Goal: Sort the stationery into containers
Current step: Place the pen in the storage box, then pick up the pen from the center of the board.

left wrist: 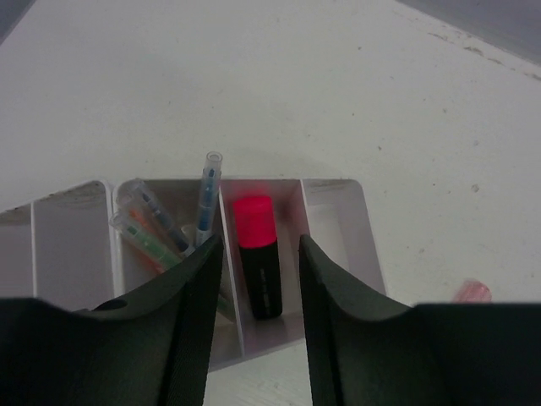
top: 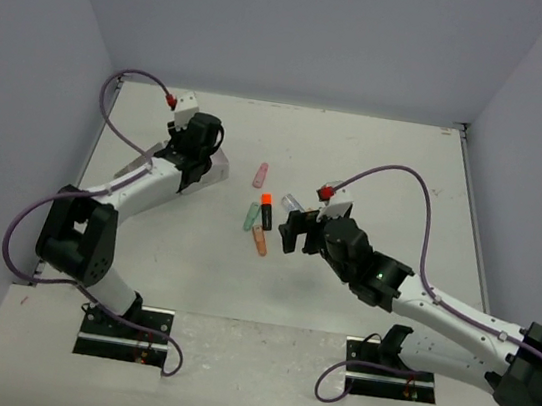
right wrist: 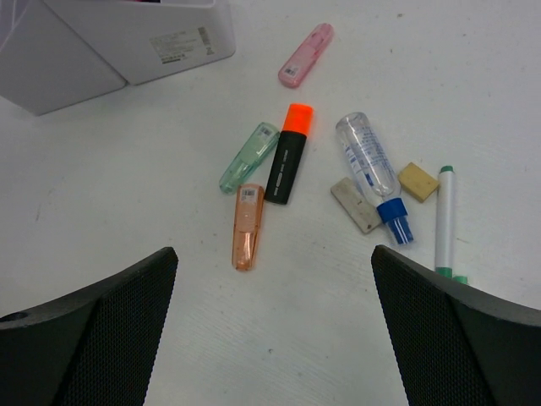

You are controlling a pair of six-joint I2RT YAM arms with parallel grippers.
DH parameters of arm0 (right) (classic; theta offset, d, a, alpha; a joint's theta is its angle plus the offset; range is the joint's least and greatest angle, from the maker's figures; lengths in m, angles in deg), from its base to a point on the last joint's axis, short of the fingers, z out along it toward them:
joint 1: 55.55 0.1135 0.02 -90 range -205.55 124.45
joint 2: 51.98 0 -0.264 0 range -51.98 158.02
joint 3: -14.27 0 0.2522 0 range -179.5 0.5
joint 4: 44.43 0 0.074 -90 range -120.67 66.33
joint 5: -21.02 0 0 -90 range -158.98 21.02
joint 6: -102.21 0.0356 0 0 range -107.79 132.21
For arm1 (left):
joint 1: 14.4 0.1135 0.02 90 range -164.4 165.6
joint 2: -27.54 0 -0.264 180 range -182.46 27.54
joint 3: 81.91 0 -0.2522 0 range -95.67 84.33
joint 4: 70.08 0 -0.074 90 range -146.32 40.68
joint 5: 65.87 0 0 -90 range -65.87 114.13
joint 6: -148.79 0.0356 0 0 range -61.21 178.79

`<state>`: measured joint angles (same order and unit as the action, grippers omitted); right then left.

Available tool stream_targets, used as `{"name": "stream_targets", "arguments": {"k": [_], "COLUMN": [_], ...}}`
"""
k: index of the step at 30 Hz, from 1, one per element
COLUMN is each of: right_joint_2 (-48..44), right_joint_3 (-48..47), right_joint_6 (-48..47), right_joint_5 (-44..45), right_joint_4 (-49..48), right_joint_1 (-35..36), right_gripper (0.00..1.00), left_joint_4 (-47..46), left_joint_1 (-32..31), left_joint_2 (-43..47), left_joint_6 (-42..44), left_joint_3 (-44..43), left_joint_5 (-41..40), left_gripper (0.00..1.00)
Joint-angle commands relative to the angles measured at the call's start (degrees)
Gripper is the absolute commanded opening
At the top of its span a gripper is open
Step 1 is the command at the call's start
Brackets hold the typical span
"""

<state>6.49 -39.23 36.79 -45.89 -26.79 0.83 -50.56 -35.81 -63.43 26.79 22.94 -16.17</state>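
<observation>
Both grippers open, nothing held; some pens in the tray, the rest loose.

L gripper hangs over the tray by the table's left edge, toward the far-left corner, jaws apart. A pink marker lies in one slot, w/ clear pens in the slot next to it. R gripper is wide open over the loose pile mid-table: orange marker, green piece just beside it, orange piece, pink piece nearer the far edge. To the right lie a bottle, 2 beige bits and a green pen.
</observation>
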Motion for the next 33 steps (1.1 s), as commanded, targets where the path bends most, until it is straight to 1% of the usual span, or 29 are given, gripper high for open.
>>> {"name": "stream_targets", "arguments": {"k": [1, 2, 3, 5, 8, 9, 10, 11, 12, 14, 21, 25, 30, 33], "right_joint_2": [5.7, 8.4, 10.2, 15.9, 23.5, 25.7, 28.4, 31.7, 33.2, 36.8, 45.7, 48.5, 51.1, 53.2], "right_joint_3": [-4.3, -5.8, -6.8, -11.1, -17.0, -19.4, -21.3, -22.6, -24.1, -25.8, -32.9, -35.2, -36.6, -36.9], "right_joint_6": [2.0, 2.3, 2.8, 4.6, 7.8, 8.5, 9.5, 10.3, 10.8, 11.1, 9.5, 7.9, 7.6, 7.6], "right_joint_5": [-3.5, -4.0, -4.2, -3.6, -2.4, -2.5, -2.5, -2.7, -2.6, -3.3, -4.3, -4.9, -5.7, -6.9], "right_joint_4": [-1.0, -0.8, -0.1, 2.9, 7.8, 8.8, 10.2, 11.6, 12.0, 12.3, 14.0, 14.0, 14.0, 14.0], "right_joint_1": [-0.4, -0.4, -0.5, -0.5, -0.8, -1.2, -1.8, -2.1, -2.6, -3.1, -5.5, -6.6, -7.7, -8.0], "right_gripper": [0.96, 0.95, 0.93, 0.91, 0.84, 0.82, 0.8, 0.78, 0.74, 0.71, 0.63, 0.58, 0.57, 0.55], "left_joint_4": [0.1, 1.2, 1.8, 4.0, 7.8, 8.7, 9.7, 10.3, 11.4, 14.8, 25.1, 26.8, 26.7, 26.4], "left_joint_1": [-4.6, -6.2, -6.7, -8.7, -9.7, -9.7, -9.8, -9.8, -9.8, -9.8, -9.7, -9.8, -9.7, -9.7], "left_joint_2": [11.1, 13.6, 15.2, 20.6, 29.6, 33.8, 37.2, 39.4, 42.4, 45.5, 51.1, 53.8, 55.4, 55.4], "left_joint_6": [-1.1, -1.1, -1.1, -1.8, -3.5, -3.8, -4.2, -4.3, -3.6, -2.4, 1.7, 4.3, 4.8, 4.8], "left_joint_3": [0.2, 0.2, 0.2, 1.3, 4.9, 7.1, 8.8, 9.9, 10.6, 11.4, 10.2, 10.7, 12.5, 13.3], "left_joint_5": [-0.8, -0.9, -0.7, 2.7, 10.0, 10.9, 12.3, 13.3, 15.1, 17.0, 20.8, 22.7, 22.6, 22.5], "left_gripper": [0.5, 0.58, 0.62, 0.79, 0.93, 0.97, 1.0, 1.0, 1.0, 1.0, 1.0, 1.0, 1.0, 1.0]}}
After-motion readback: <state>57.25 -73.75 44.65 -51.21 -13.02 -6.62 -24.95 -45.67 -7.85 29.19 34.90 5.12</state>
